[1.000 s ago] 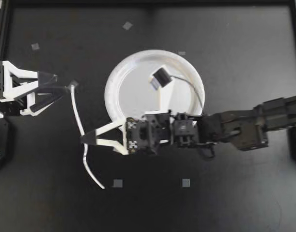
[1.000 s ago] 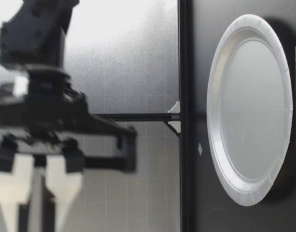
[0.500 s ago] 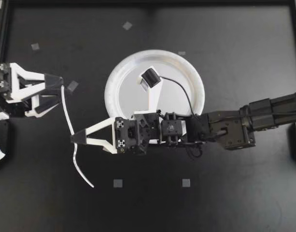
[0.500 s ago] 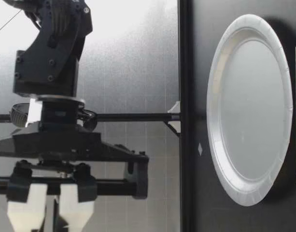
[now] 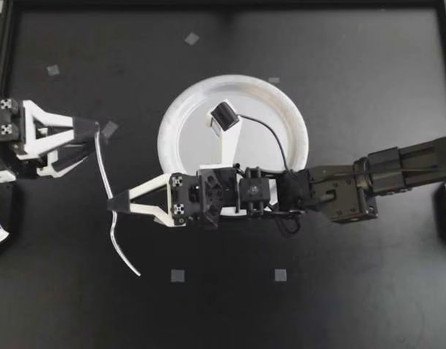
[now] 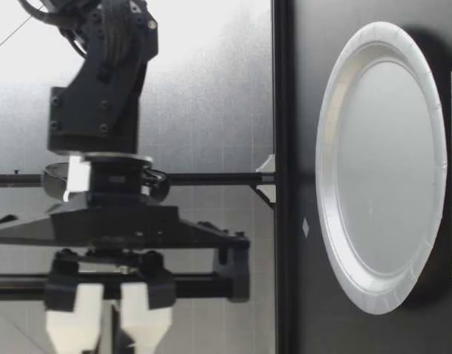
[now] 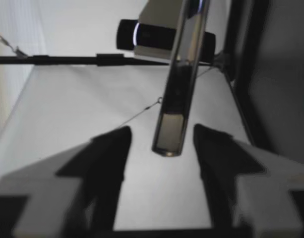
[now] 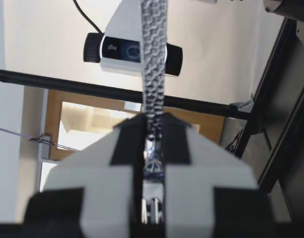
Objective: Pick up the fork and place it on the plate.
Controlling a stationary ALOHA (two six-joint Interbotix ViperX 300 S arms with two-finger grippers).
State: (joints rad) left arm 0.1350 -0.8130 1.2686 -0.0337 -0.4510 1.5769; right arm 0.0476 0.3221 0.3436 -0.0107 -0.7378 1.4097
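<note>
At the left, the left claw (image 5: pixel 94 137) is being closed, and the handle end of the fork (image 5: pixel 102 171) is lying between its spread fingers without being touched. The fork, a thin, curved strip that looks light and slick, is being gripped near its middle by the clenched right claw (image 5: pixel 113 205), beside the plate (image 5: pixel 190 120) and not yet over it. That mid-length hold is being judged soundest, since a grip at either end would likely let the fork swing.

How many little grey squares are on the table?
6 grey squares: one top centre, one upper left, one at the plate's upper rim, one beside my left gripper, two side by side lower down. Others may be hidden.
</note>
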